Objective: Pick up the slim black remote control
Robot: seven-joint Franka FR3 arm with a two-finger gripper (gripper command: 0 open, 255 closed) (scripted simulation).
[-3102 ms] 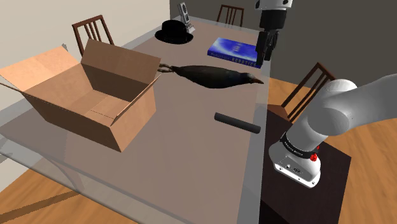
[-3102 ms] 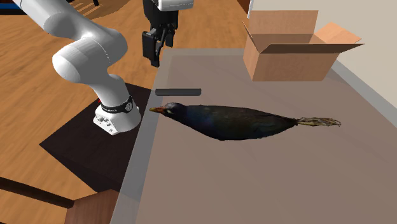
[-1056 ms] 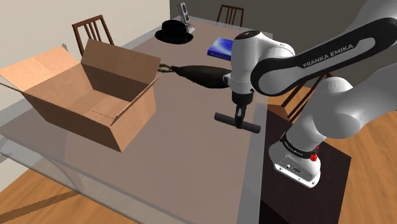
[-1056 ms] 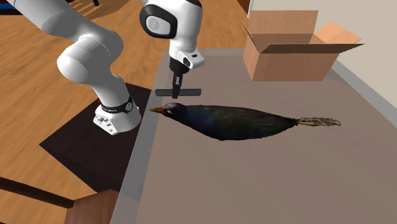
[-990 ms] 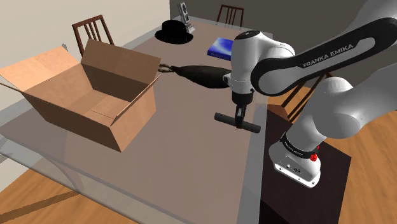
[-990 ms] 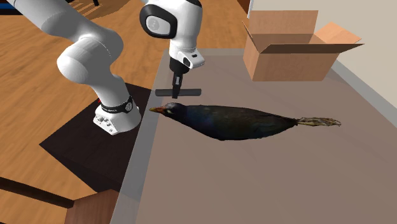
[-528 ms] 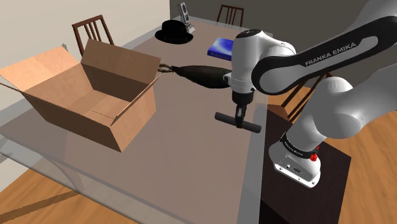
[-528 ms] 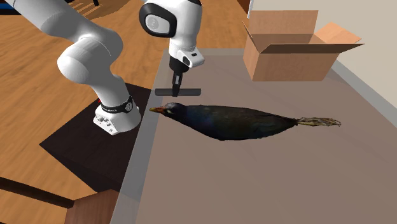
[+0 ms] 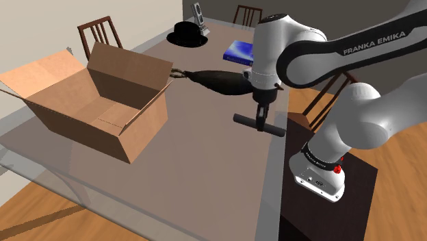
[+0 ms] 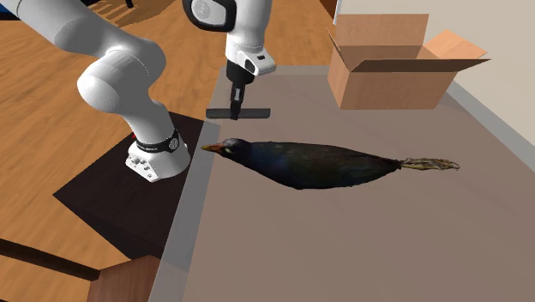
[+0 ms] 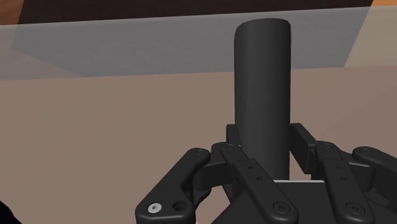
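Observation:
The slim black remote control (image 9: 246,120) hangs level a little above the table (image 9: 198,157), near the edge on the stand's side. My gripper (image 9: 260,126) points straight down and is shut on the remote's middle. In the second exterior view the remote (image 10: 255,113) sits in my gripper (image 10: 236,109), lifted off the table (image 10: 360,232) just beyond the bird's beak. In the wrist view the remote (image 11: 262,83) runs away from the camera as a dark rounded bar, clasped between the two black fingers (image 11: 210,167) with the brown tabletop below it.
A black bird (image 9: 219,82) lies across the table's middle. An open cardboard box (image 9: 96,96) stands at the shoulder view's left. A black hat (image 9: 187,33), a blue book (image 9: 241,51) and a small handset (image 9: 198,12) sit at the far end. Chairs (image 9: 101,35) ring the table.
The gripper came down from high above onto the remote and shut on it. In the last half second it has risen, carrying the remote up off the table.

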